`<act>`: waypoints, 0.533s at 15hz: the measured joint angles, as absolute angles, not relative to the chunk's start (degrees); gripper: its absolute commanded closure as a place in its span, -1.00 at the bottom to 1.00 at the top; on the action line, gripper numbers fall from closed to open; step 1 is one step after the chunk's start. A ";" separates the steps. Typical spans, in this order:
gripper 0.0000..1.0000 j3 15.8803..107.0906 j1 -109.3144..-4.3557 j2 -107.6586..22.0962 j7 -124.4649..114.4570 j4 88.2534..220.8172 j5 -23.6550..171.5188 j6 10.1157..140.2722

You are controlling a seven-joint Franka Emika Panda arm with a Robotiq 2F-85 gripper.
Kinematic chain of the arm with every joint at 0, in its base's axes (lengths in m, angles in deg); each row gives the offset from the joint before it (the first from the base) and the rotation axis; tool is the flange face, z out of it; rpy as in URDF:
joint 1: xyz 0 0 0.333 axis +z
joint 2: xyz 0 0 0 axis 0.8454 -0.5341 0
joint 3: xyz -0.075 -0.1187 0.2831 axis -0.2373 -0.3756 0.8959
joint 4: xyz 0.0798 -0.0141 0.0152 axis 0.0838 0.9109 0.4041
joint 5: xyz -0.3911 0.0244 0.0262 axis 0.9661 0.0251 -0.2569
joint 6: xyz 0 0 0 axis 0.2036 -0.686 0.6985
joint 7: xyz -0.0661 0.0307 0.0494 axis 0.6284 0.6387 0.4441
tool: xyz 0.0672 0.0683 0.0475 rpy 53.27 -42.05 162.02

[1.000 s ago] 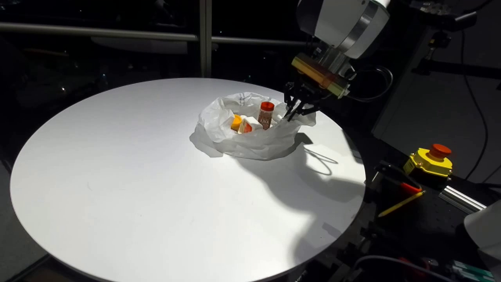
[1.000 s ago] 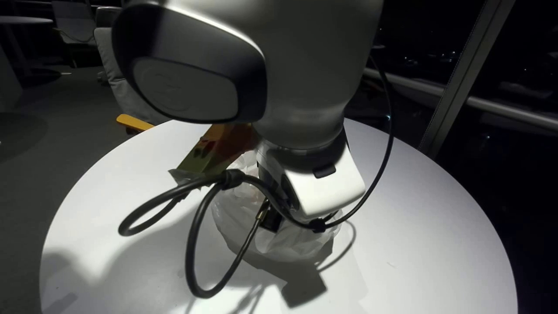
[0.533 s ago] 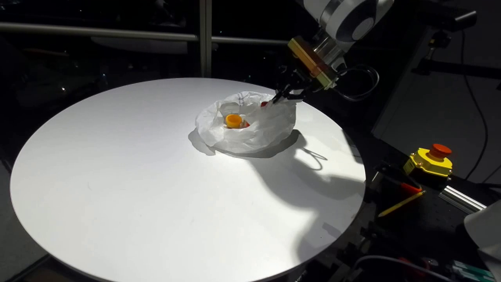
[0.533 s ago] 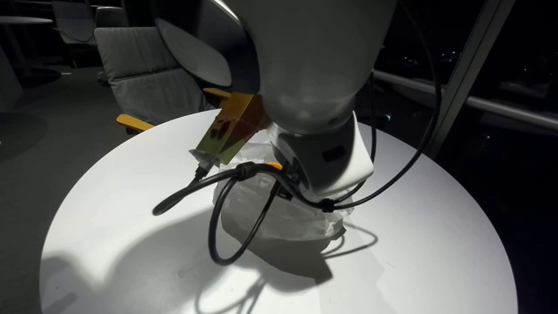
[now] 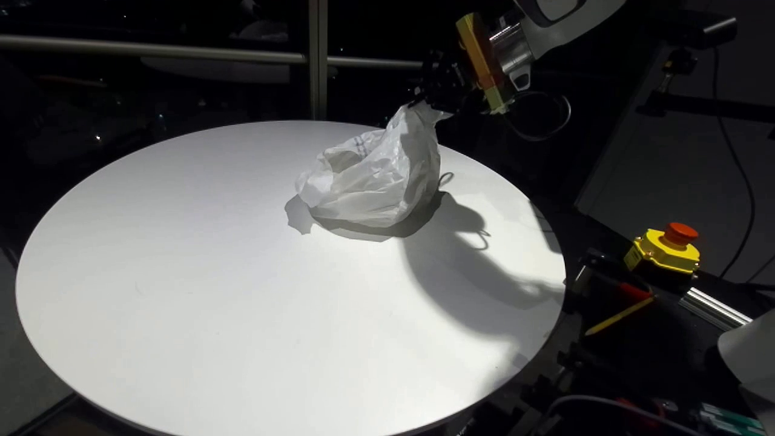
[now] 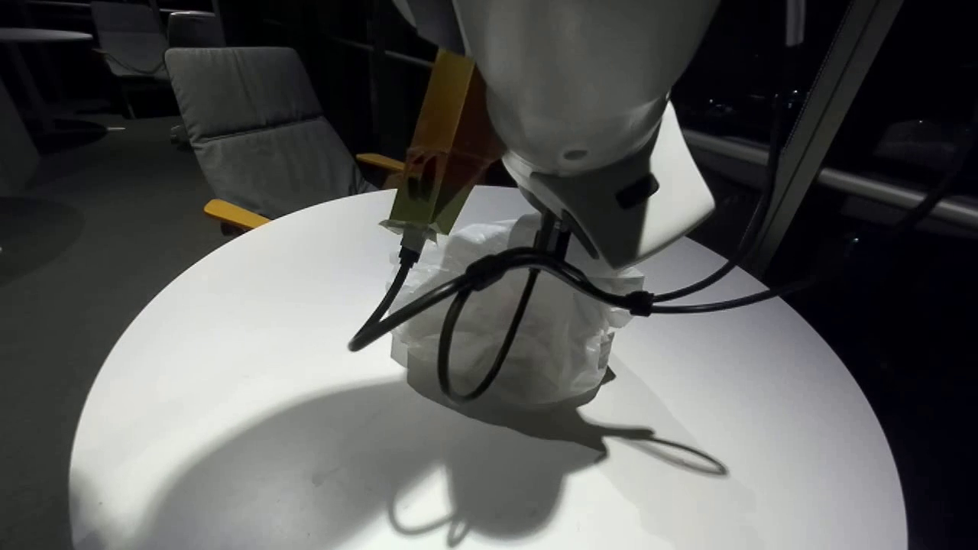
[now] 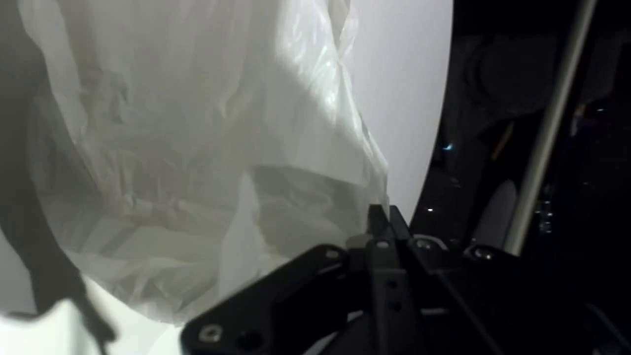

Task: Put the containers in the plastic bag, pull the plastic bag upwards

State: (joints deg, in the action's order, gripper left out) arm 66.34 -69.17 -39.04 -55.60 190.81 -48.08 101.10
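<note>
The plastic bag, translucent white and wrinkled, is stretched up into a peak on its side toward the arm. At that peak my gripper is shut on the film. In the wrist view the two fingertips of the gripper meet with the edge of the plastic bag pinched between them. An exterior view has the plastic bag partly behind the arm and its cables. The containers are hidden by the bag's raised walls. The bag's underside touches the table.
A round white table lies under the bag. Black cables loop from the wrist in front of the bag. A yellow box with a red button is beside the table, and a grey chair stands behind it.
My gripper has shut on the bag's rim and risen, drawing that side up. The bottle's red cap and the orange tub, visible earlier, are now covered by film.
</note>
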 measured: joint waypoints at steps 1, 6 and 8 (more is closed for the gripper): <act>1.00 66.22 -69.16 -38.02 -59.73 191.40 -50.58 99.47; 1.00 66.82 -68.93 -34.03 -69.44 196.55 -53.72 91.18; 1.00 65.90 -66.83 -32.79 -69.98 198.62 -51.96 90.29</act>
